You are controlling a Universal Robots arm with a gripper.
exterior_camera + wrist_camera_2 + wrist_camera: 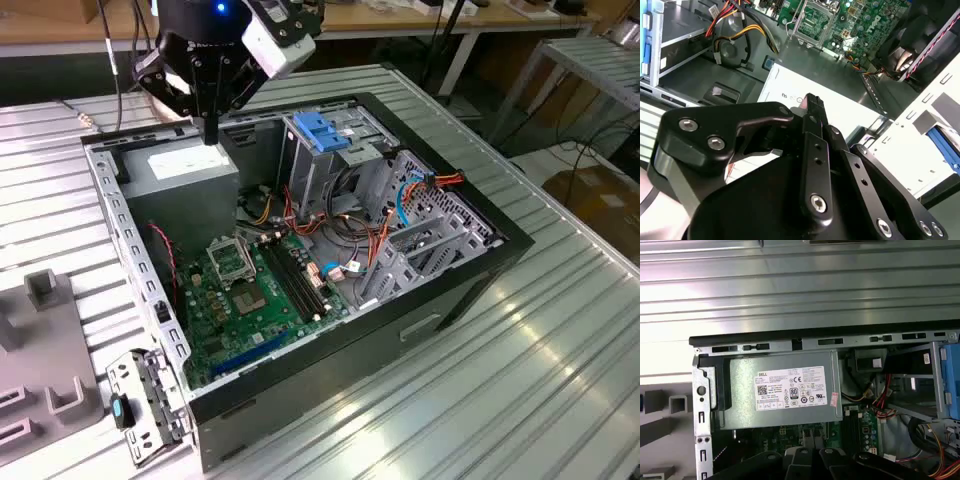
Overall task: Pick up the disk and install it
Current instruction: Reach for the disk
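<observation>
Open computer case (330, 372), green motherboard (240, 300), power supply (185, 175)

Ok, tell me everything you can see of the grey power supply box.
The power supply is a grey sheet-metal box with a white printed label on its upward face. It lies flat in a corner of the open computer case, beside the green motherboard. The hand hangs over it; contact unclear.

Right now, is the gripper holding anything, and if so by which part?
Nothing is held. The gripper hangs shut and empty above the grey power supply; the second wrist view shows nothing clamped in it.
</observation>
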